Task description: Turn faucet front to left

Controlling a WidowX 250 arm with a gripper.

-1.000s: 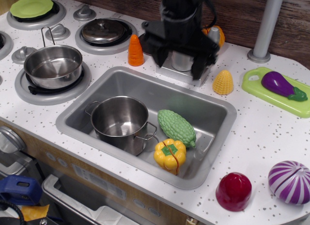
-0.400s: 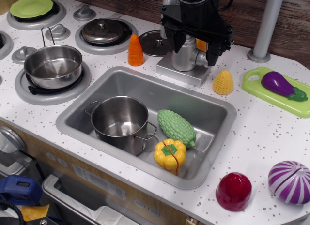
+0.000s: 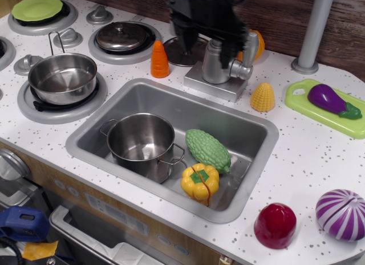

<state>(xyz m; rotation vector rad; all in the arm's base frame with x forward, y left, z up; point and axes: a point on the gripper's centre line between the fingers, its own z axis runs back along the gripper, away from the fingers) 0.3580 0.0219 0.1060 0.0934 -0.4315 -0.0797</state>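
The silver-grey faucet [image 3: 215, 64] stands on its rectangular base plate [image 3: 215, 86] just behind the sink [image 3: 251, 134]. Its stubby body shows, and its rounded lever handle [image 3: 244, 71] sticks out to the right. My black gripper [image 3: 205, 47] hangs over the faucet's top, a little to its left and behind. Its fingers [image 3: 185, 44] stand apart, one left of the body and one at its top right. The arm hides the tall thin pipe, so I cannot see which way it points.
The sink holds a steel pot [image 3: 141, 142], a green gourd [image 3: 207, 150] and a yellow pepper [image 3: 200, 182]. An orange carrot [image 3: 159, 60] stands left of the faucet, a corn cob [image 3: 263, 97] right of it. A grey pole [image 3: 311, 31] and a cutting board with an eggplant [image 3: 328, 100] are at the right.
My gripper has risen from around the faucet's base and shifted left and back. The faucet's body and lever handle have come into view.
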